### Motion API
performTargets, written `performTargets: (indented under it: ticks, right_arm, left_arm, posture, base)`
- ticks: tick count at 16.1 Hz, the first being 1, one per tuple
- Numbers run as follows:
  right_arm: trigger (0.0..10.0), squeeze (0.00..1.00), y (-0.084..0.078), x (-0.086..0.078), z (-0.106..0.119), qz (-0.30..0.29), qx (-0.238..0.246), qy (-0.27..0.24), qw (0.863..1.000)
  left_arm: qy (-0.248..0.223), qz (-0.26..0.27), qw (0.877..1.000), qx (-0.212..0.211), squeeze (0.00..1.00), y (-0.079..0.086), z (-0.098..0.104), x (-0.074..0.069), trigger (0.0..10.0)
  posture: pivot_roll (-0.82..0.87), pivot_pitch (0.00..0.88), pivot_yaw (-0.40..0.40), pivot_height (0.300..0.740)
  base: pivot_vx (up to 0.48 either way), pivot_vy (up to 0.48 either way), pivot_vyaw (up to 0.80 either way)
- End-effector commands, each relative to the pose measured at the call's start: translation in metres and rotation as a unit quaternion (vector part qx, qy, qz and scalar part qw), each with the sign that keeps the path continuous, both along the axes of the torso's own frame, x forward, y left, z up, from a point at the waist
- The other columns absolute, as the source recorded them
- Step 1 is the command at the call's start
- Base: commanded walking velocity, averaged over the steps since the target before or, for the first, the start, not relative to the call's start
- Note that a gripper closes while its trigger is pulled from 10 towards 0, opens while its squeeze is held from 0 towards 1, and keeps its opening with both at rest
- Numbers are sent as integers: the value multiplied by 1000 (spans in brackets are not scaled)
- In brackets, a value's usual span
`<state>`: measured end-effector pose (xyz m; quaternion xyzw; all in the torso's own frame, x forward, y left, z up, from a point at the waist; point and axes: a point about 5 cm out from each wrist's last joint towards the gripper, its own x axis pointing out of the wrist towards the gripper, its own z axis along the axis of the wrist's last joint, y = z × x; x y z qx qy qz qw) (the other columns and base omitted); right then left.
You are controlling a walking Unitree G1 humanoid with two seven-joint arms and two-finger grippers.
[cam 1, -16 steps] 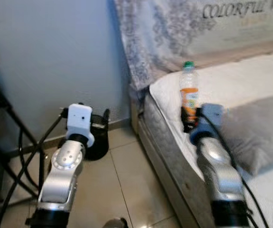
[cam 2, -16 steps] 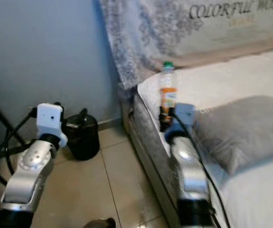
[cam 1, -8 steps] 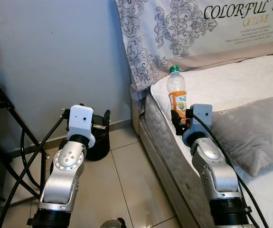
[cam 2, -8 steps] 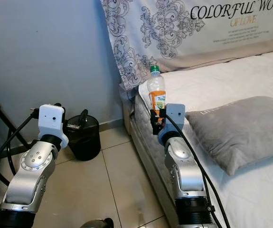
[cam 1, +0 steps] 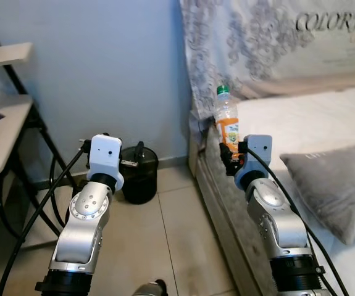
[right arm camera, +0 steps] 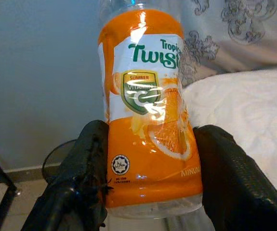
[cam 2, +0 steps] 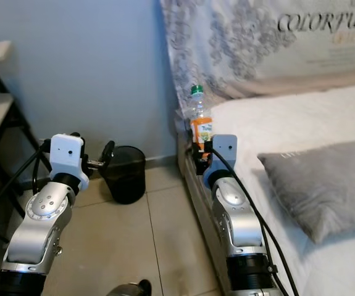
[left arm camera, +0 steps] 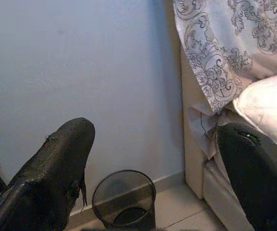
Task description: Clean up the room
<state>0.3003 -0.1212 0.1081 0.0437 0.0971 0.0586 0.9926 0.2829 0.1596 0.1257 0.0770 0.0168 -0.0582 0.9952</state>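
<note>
Right wrist view: the right gripper (right arm camera: 150, 180) is clamped low on an upright orange bottle (right arm camera: 148, 115) beside the bed (cam 1: 300, 117), a light, thin-walled, slick container best gripped gently mid-body, while the left gripper (left arm camera: 152, 178) hangs apart above the bin (cam 1: 139, 176).

I am in a bedroom of a home. A bed (cam 1: 325, 117) with a white mattress stands against a pale blue wall (cam 1: 103, 68), with a grey pillow (cam 1: 338, 185) lying on it and a patterned grey-and-white fabric headboard cover (cam 1: 257, 43) printed with lettering behind. The floor (cam 1: 177, 240) is beige tile. A small black waste bin (cam 1: 139, 179) sits by the wall, and a desk on black legs (cam 1: 1, 123) stands at my left.
</note>
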Motion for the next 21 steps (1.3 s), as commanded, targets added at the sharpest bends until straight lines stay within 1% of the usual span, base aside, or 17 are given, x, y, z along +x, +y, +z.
performTargets:
  ticks: [1, 4, 5, 7, 9, 11, 12, 13, 14, 15, 17, 19, 20, 21]
  right_arm:
    - [10000, 0, 4, 3, 5, 11, 9, -13, 1000]
    - [10000, 0, 4, 3, 4, 9, -1, -12, 1000]
    - [10000, 0, 4, 3, 2, 4, -19, -4, 1000]
    - [10000, 0, 0, 5, -1, -13, -37, 4, 999]
    - [10000, 0, 1, 7, 1, -11, -45, -11, 999]
    - [10000, 0, 0, 9, 3, -14, -39, -18, 999]
    - [10000, 0, 1, 9, 2, -4, -37, -14, 999]
    - [10000, 0, 7, 8, 1, 38, -7, -4, 999]
    - [10000, 0, 8, 8, 1, 43, -4, -6, 999]
    - [10000, 0, 14, 8, 1, 52, -10, -7, 999]
    - [10000, 0, 14, 10, 1, 43, -15, -11, 999]
    - [10000, 0, 6, 14, 2, 8, -32, -20, 999]
    - [10000, 0, 5, 14, 3, 5, -25, -32, 999]
    - [10000, 0, 7, 14, 4, 12, -8, -38, 999]
  left_arm:
    - [-2, -1, 1000, -1, 0, 1, 3, 2, 10000]
    - [-2, -2, 1000, -2, 0, 1, 3, 1, 10000]
    - [-3, -1, 1000, -2, 0, 1, 3, 0, 10000]
    - [-2, -2, 1000, -2, 0, 1, 3, 0, 10000]
    - [-2, -2, 1000, -1, 0, 2, 3, 0, 10000]
    - [-1, -3, 1000, -1, 0, 2, 2, 0, 10000]
    - [0, -4, 1000, 0, 0, 1, 2, 0, 10000]
    - [0, -5, 1000, 1, 0, 1, 3, 0, 10000]
    - [0, -5, 1000, 1, 0, 1, 3, 0, 10000]
    - [-1, -4, 1000, 3, 0, 1, 4, 0, 10000]
    - [-1, -5, 1000, 5, 0, 1, 4, 0, 10000]
    - [0, -4, 1000, 6, 0, 1, 4, 0, 10000]
    - [0, -4, 1000, 7, 0, 2, 4, 0, 10000]
    - [1, -4, 1000, 7, 0, 2, 4, 0, 10000]
  posture:
    - [33, 0, 20, 740]
    - [38, 0, 17, 740]
    - [39, 0, 17, 740]
    - [42, 0, 15, 740]
    - [43, 0, 15, 740]
    - [42, 0, 20, 740]
    - [42, 0, 20, 740]
    - [46, 0, 20, 740]
    - [49, 0, 19, 740]
    - [54, 0, 17, 740]
    - [59, 0, 15, 740]
    - [59, 0, 17, 740]
    - [60, 0, 17, 740]
    - [60, 0, 17, 740]
  base:
    - [304, 0, 0]
    - [330, 0, 0]
    - [356, 0, 0]
    - [379, 0, 0]
    - [386, 0, 0]
    - [384, 0, 0]
    - [386, 0, 0]
    - [390, 0, 0]
    - [382, 0, 669]
    - [386, 0, 800]
    - [388, 0, 800]
    - [386, 0, 0]
    - [386, 0, 0]
    - [382, 0, 0]
